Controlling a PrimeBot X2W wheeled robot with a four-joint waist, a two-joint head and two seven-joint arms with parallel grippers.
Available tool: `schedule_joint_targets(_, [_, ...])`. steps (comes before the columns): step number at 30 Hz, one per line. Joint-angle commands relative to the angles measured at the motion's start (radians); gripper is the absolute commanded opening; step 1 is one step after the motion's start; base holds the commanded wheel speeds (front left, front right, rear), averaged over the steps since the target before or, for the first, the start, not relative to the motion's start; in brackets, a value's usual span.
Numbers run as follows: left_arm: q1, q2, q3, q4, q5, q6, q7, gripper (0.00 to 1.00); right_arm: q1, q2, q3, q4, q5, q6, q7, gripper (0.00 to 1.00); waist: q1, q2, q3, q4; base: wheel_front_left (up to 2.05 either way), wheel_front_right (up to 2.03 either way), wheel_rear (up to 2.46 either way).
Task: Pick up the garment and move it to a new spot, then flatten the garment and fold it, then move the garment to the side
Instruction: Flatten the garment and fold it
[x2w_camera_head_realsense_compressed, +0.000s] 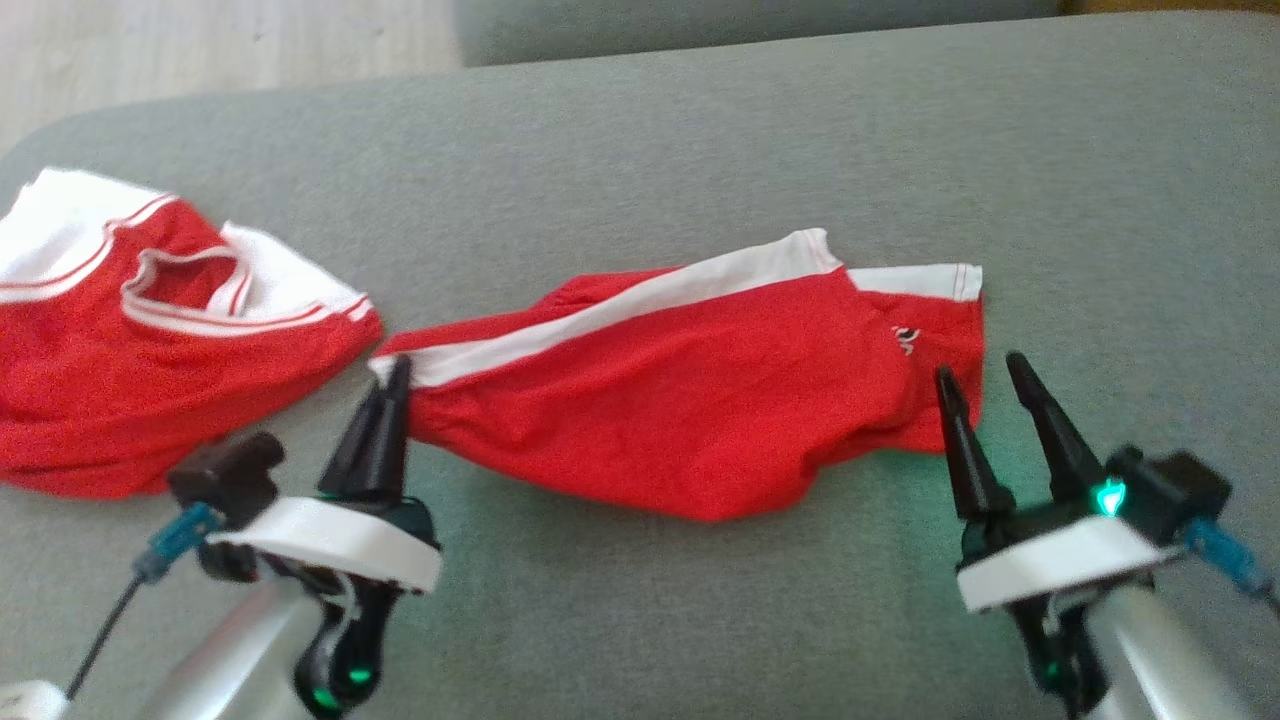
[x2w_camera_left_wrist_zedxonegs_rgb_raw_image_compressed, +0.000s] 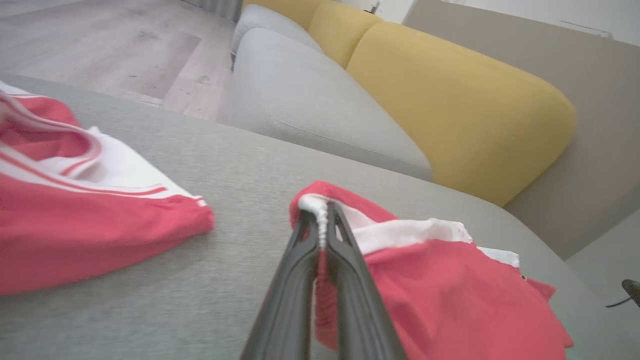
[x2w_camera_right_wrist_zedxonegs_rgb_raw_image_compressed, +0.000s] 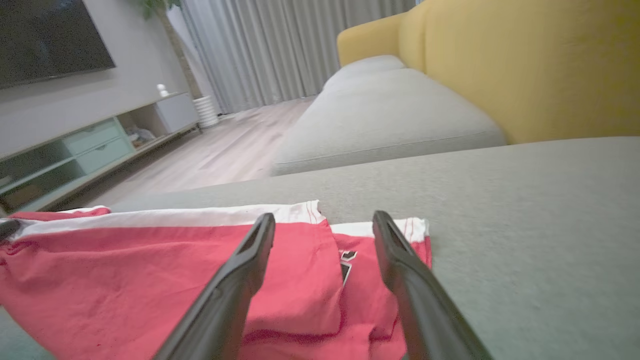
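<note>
The left gripper (x2w_camera_head_realsense_compressed: 398, 372) pinches one end of the shorts (x2w_camera_head_realsense_compressed: 680, 420), the right gripper (x2w_camera_head_realsense_compressed: 980, 368) hangs open over the other, likely to stretch them flat.

Home living room. Wide grey fabric sofa seat (x2w_camera_right_wrist_zedxonegs_rgb_raw_image_compressed: 390, 115) with mustard-yellow padded back cushions (x2w_camera_left_wrist_zedxonegs_rgb_raw_image_compressed: 450, 100). Dark flat-screen TV (x2w_camera_right_wrist_zedxonegs_rgb_raw_image_compressed: 50, 40) on the wall over a low media cabinet with pale green drawers (x2w_camera_right_wrist_zedxonegs_rgb_raw_image_compressed: 95, 145). Grey floor-length pleated curtains (x2w_camera_right_wrist_zedxonegs_rgb_raw_image_compressed: 280, 45), light wood-plank floor (x2w_camera_right_wrist_zedxonegs_rgb_raw_image_compressed: 225, 150), white ribbed plant pot (x2w_camera_right_wrist_zedxonegs_rgb_raw_image_compressed: 206, 111) beside the cabinet.
</note>
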Motion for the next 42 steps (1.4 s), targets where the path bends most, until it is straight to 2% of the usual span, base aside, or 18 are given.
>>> schedule_joint_targets(1, [-0.043,0.049,0.058,-0.033,0.010,0.014,0.000,0.00,-0.089,-0.070,0.076,0.017,0.087,0.007,-0.006,1.00,0.0000,0.0000,0.028,0.044,0.00,0.00,0.00])
schedule_joint_targets(4, [-0.063,0.084,0.070,-0.026,0.030,0.022,0.002,0.00,-0.199,-0.169,0.196,0.082,0.234,0.007,0.016,1.00,0.0000,0.0000,0.050,0.066,0.00,0.00,0.00])
schedule_joint_targets(8, [-0.097,0.094,0.074,-0.019,0.038,0.011,0.004,0.00,-0.359,-0.289,0.366,0.119,0.415,0.007,0.135,1.00,0.0000,0.0000,0.081,0.092,0.00,0.00,0.00])
schedule_joint_targets(13, [-0.136,0.074,0.063,0.001,0.049,-0.005,0.004,0.00,-0.524,-0.370,0.536,0.185,0.558,0.007,0.255,1.00,0.0000,0.0000,0.107,0.128,0.00,0.00,0.00])
schedule_joint_targets(14, [-0.136,0.074,0.063,0.001,0.049,-0.005,0.004,0.00,-0.524,-0.370,0.536,0.185,0.558,0.007,0.255,1.00,0.0000,0.0000,0.107,0.128,0.00,0.00,0.00])
schedule_joint_targets(19, [-0.165,0.046,0.047,0.023,0.060,-0.024,0.001,0.00,-0.653,-0.393,0.683,0.286,0.563,0.007,0.285,1.00,0.0000,0.0000,0.127,0.160,0.00,0.00,0.00])
schedule_joint_targets(27, [-0.194,0.010,0.030,0.049,0.073,-0.045,-0.004,0.00,-0.779,-0.349,0.857,0.484,0.541,0.007,0.255,1.00,0.0000,0.0000,0.150,0.185,0.00,0.00,0.00])
schedule_joint_targets(37, [-0.206,-0.003,0.023,0.067,0.077,-0.057,-0.007,0.00,-0.866,-0.318,1.025,0.578,0.573,0.007,0.164,1.00,0.0000,0.0000,0.168,0.187,0.00,0.00,0.00])
schedule_joint_targets(38, [-0.208,-0.004,0.023,0.068,0.077,-0.058,-0.008,0.00,-0.872,-0.315,1.036,0.587,0.573,0.007,0.161,0.90,0.0000,0.0000,0.170,0.187,0.00,0.00,0.00])
schedule_joint_targets(40, [-0.212,-0.004,0.023,0.071,0.077,-0.061,-0.008,0.00,-0.881,-0.310,1.052,0.598,0.578,0.007,0.154,0.53,0.0000,0.0000,0.175,0.188,0.00,0.00,0.00])
schedule_joint_targets(41, [-0.214,-0.004,0.023,0.072,0.077,-0.062,-0.008,0.00,-0.885,-0.309,1.058,0.600,0.579,0.007,0.148,0.16,0.0000,0.0000,0.177,0.188,0.00,0.00,0.00])
schedule_joint_targets(42, [-0.216,-0.005,0.023,0.072,0.077,-0.063,-0.008,0.00,-0.888,-0.308,1.063,0.600,0.580,0.007,0.141,0.00,0.0000,0.0000,0.179,0.189,0.00,0.00,0.00])
